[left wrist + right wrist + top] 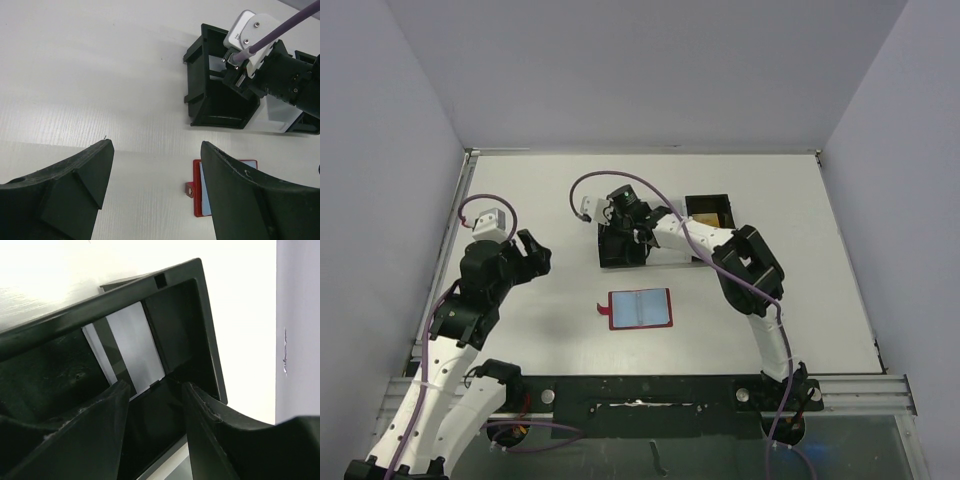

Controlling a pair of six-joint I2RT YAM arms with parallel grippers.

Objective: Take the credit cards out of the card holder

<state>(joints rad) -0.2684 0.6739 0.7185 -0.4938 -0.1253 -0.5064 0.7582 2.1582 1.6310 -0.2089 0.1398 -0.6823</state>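
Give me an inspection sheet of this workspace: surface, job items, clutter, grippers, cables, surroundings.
Surface: white table, no spills seen.
Job's things: card holder lies open flat, lining up, nearer the arms than the black tray; gold card sits in the tray's right compartment.
Clutter: nothing seen.
Grippers: left gripper open, over bare table, holding nothing; right gripper open above the tray's left compartment, nothing between its fingers.
Cables: purple cables loop at both wrists, clear of the card holder.
Surroundings: pale walls on three sides.
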